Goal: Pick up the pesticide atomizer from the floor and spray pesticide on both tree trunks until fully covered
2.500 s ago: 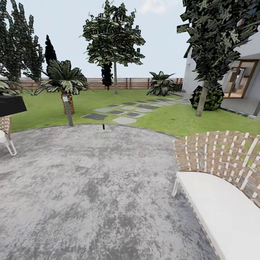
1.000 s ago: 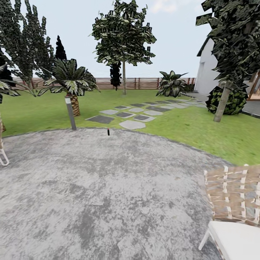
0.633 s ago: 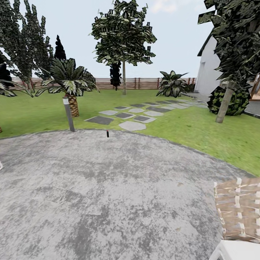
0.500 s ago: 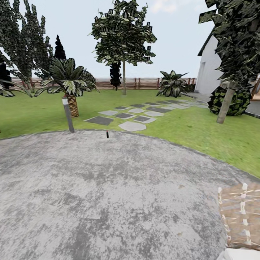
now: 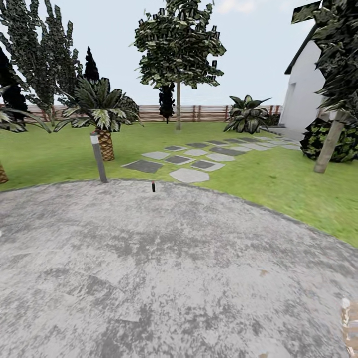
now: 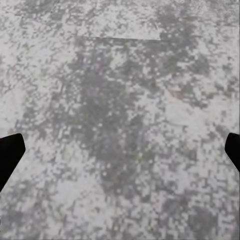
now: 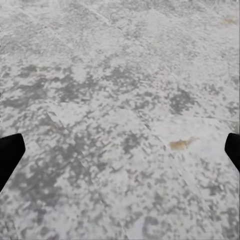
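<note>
Head view: robot on grey paving (image 5: 164, 278), atomizer (image 5: 153, 186) small ahead.
Left gripper (image 6: 120, 150) and right gripper (image 7: 120, 150) spread wide, empty, presumably ready for pickup.

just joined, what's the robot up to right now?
Nothing is being handled yet. The robot stands on a round grey paved patio facing the lawn. A small dark upright object, possibly the atomizer, sits at the patio's far edge, too small to tell. Both wrist views look down at bare paving, with the left gripper and right gripper open and empty.
</note>
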